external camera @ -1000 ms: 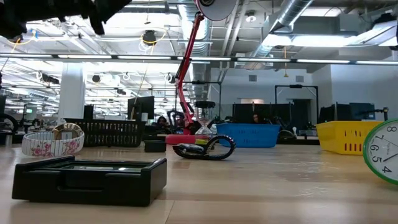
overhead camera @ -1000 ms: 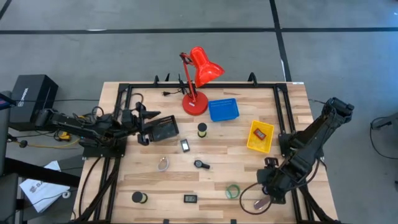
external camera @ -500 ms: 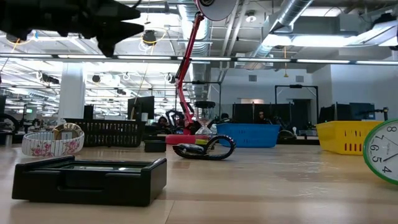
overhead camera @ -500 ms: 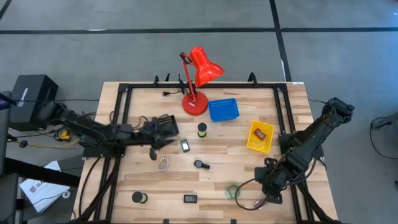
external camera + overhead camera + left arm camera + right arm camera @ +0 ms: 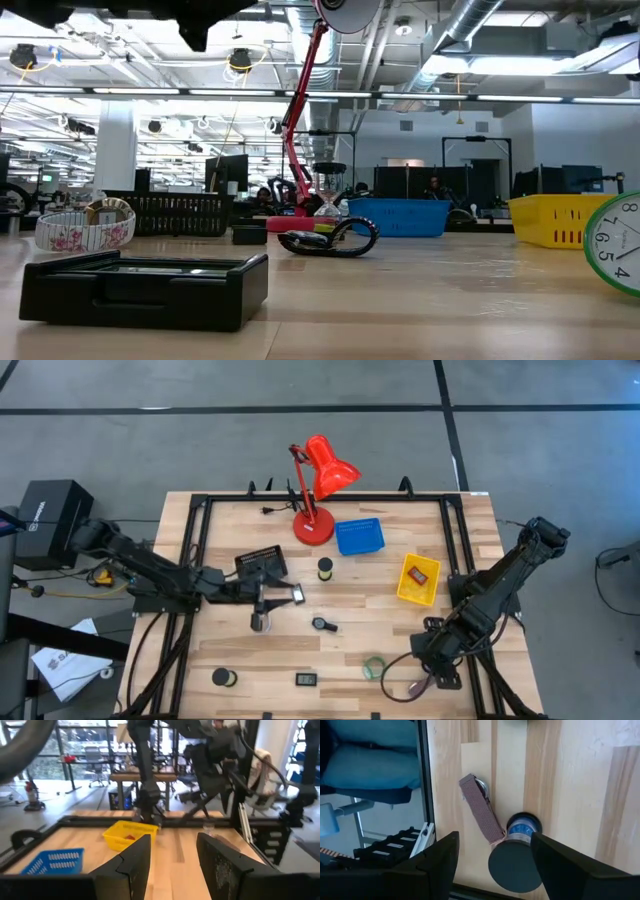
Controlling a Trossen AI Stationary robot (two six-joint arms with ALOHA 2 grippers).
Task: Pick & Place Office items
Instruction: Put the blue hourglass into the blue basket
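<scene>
Two tools gape empty; green clock point(image 5: 614, 246) face reads 4, 5, 6, 8

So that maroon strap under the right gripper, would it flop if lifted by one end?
Probably: the strap looks like thin fabric lying flat, so it should droop. The round piece at its end is a separate sand timer. The open right gripper hovers above; the left gripper is far off.

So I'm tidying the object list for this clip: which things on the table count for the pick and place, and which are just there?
For the job:
green clock
sand timer
small black oblong
red piece in the yellow tray

Just there:
red desk lamp
blue tray
black tray
</scene>
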